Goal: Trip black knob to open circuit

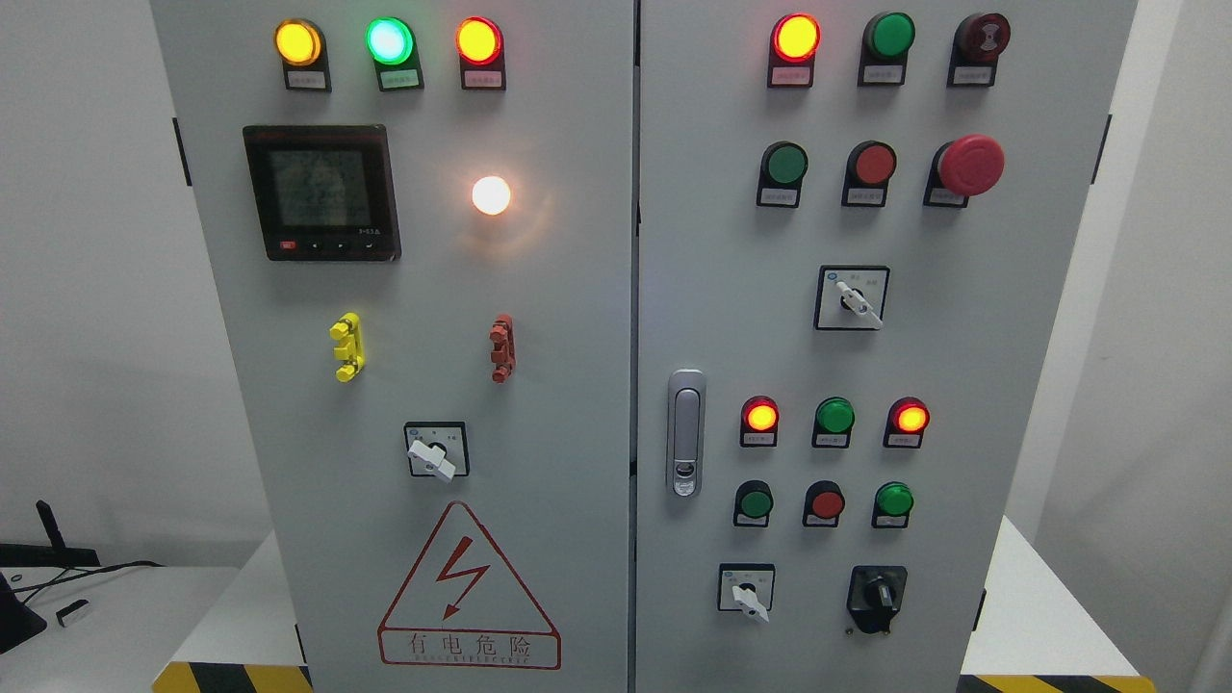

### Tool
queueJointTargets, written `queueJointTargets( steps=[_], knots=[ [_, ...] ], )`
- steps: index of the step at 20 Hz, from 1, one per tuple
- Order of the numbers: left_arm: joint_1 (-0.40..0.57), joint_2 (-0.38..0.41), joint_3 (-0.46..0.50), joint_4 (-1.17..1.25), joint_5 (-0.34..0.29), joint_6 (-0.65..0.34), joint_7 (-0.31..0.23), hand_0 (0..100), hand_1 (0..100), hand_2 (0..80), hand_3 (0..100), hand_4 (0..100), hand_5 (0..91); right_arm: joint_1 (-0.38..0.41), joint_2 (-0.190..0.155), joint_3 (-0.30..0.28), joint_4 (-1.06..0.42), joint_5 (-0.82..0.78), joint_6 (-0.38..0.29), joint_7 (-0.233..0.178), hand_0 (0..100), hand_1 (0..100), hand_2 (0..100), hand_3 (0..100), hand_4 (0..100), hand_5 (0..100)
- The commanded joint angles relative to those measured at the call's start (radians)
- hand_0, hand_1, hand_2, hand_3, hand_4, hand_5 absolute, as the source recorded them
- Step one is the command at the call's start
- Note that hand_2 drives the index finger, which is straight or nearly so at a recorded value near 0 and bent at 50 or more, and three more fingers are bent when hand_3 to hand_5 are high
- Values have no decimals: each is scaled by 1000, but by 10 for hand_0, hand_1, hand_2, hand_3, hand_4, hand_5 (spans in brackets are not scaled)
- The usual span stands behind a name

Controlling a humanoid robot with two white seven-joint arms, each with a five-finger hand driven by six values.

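Observation:
The black knob [877, 596] is a rotary switch low on the right door of a grey electrical cabinet [577, 318], to the right of a white-handled selector [747, 592]. Its black handle stands roughly upright on a black base. No robot hand or arm is in the head view.
The cabinet doors carry lit and unlit indicator lamps, push buttons, a red mushroom stop button [969, 165], a digital meter [320, 192], other white selectors [853, 299] [434, 452], a door latch [685, 433] and a red warning triangle [469, 590]. A desk with cables [67, 597] is at lower left.

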Motion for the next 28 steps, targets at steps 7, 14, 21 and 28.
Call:
queueJointTargets(
  steps=[7, 14, 21, 28],
  knots=[
    [0, 1, 0, 0, 5, -1, 1, 120, 389, 0, 0, 0, 0, -1, 17, -1, 8, 0, -3, 1, 280, 104, 0, 0, 0, 0],
    [0, -1, 0, 0, 5, -1, 1, 120, 389, 0, 0, 0, 0, 55, 9, 1, -157, 0, -19, -28, 284, 103, 0, 0, 0, 0],
    [0, 1, 0, 0, 5, -1, 1, 120, 389, 0, 0, 0, 0, 166, 18, -22, -470, 2, -81, -28, 290, 119, 0, 0, 0, 0],
    [0, -1, 0, 0, 5, -1, 1, 120, 389, 0, 0, 0, 0, 247, 12, -34, -666, 6, -298, -42, 322, 227, 130, 450, 349, 407]
  ],
)
